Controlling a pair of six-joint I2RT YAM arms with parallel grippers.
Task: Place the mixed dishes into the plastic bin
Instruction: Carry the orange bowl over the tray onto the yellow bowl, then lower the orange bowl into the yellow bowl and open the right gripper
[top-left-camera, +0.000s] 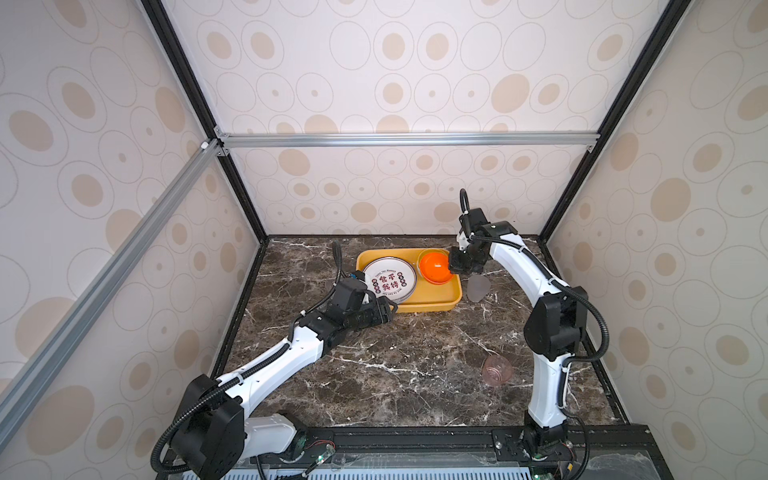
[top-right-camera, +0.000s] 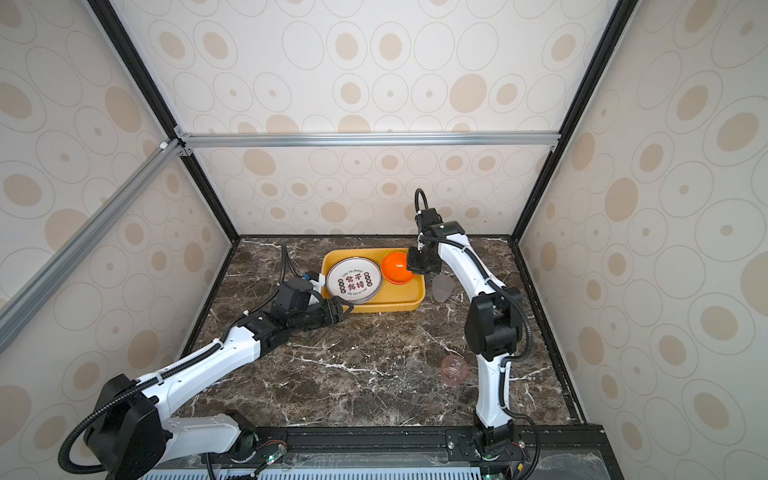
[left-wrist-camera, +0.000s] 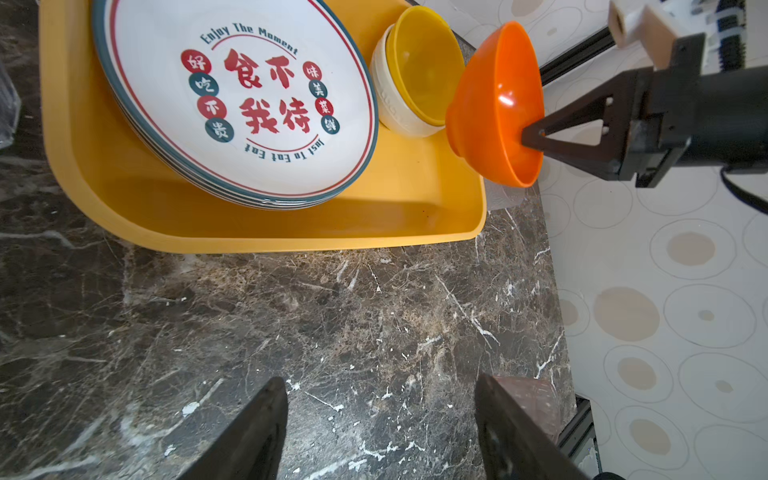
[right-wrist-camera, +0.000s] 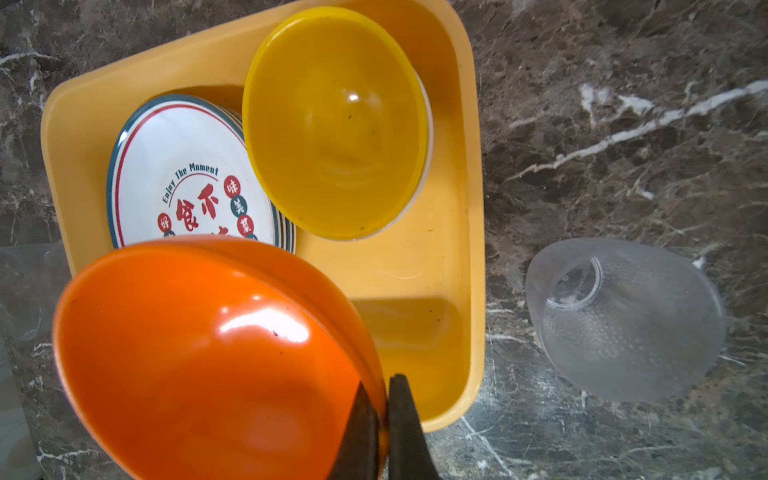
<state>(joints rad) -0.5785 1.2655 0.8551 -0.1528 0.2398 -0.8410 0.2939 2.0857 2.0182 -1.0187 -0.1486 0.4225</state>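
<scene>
Over the bin (top-left-camera: 424, 308), far-right corner, an orange bowl (top-left-camera: 434, 266) hangs tilted, rim pinched by the right gripper (right-wrist-camera: 384, 409), not yet down. Inside bin: plate stack (top-left-camera: 389, 278) & yellow bowl (right-wrist-camera: 332, 124). Outside: clear cup (top-left-camera: 478, 288) just right of bin, pink cup (top-left-camera: 496, 370) well off its front-right, another clear piece left of bin. At bin's front-left, left gripper (left-wrist-camera: 380, 386) sits w/ fingers spread, empty. Est. past halfway: bowl + 2 cups + clear piece left.

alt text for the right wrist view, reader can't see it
The right claw pinches the rim of an orange bowl, tilted over a yellow bin. The bin holds a stack of plates with red Chinese characters and a yellow-inside bowl; a clear cup sits on the marble table beside it.
</scene>
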